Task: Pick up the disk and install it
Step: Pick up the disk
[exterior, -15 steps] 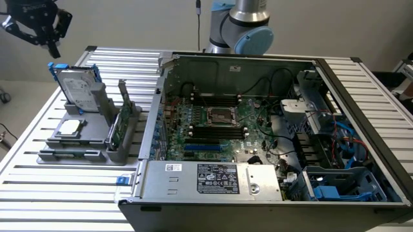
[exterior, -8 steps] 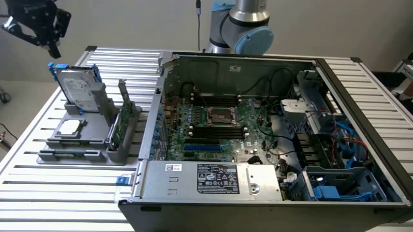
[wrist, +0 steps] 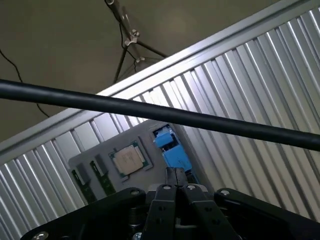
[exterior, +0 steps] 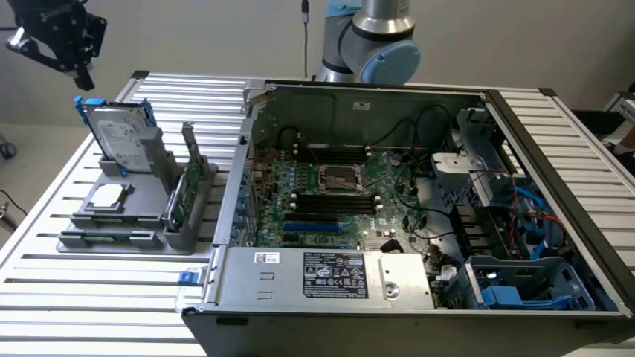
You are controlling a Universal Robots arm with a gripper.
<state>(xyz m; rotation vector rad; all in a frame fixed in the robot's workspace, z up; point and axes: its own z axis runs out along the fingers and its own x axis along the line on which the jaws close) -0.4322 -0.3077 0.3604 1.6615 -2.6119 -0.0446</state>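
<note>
The disk (exterior: 121, 137), a silver-grey drive with a white label in a blue carrier, stands on edge in the grey holder (exterior: 119, 223) at the exterior view's left. My gripper (exterior: 85, 79) hangs above the disk, apart from it, fingers shut and holding nothing. In the wrist view the shut fingertips (wrist: 175, 175) meet just over the blue carrier (wrist: 171, 146) of the disk.
The holder also carries a square CPU chip (exterior: 107, 195) (wrist: 129, 160) and a green circuit card (exterior: 189, 190). An open computer case (exterior: 253, 149) fills the slatted table's (exterior: 89, 297) right side, with a blue drive bay (exterior: 521, 286) near its front. A black cable (wrist: 150, 112) crosses the wrist view.
</note>
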